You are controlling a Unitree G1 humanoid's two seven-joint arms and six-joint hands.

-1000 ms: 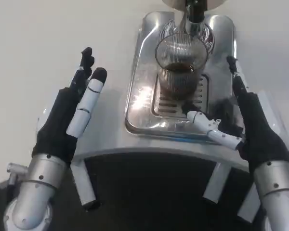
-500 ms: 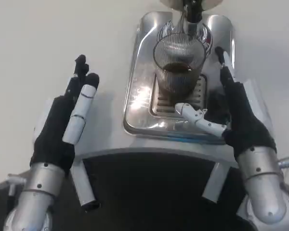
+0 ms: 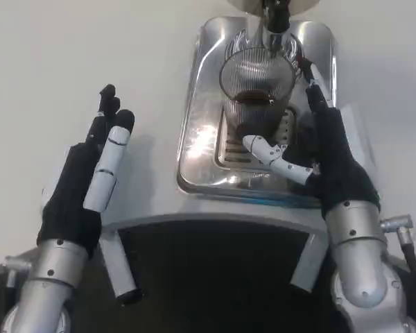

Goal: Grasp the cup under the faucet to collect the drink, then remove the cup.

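Nearest the camera, 2 silver forearms rise from the bottom edge. The left hand (image 3: 83, 184) hovers over the white table (image 3: 90, 48), well to the left of the machine, its fingers straight and close together, holding nothing. The right hand (image 3: 319, 156) reaches over the chrome drip tray (image 3: 197, 156), fingers spread wide: the white thumb (image 3: 274, 158) points left across the tray's grille, just in front of the cup's base, while the black fingers (image 3: 315, 94) run up just beside the cup's right wall. Whether they touch the glass cannot be told. The ribbed glass cup (image 3: 258, 83) stands upright on the grille, dark drink in its lower part, directly under the faucet (image 3: 276, 17). Compared with 1 second ago, the right hand has moved forward and left, closing in around the cup; the left hand has drifted slightly left.
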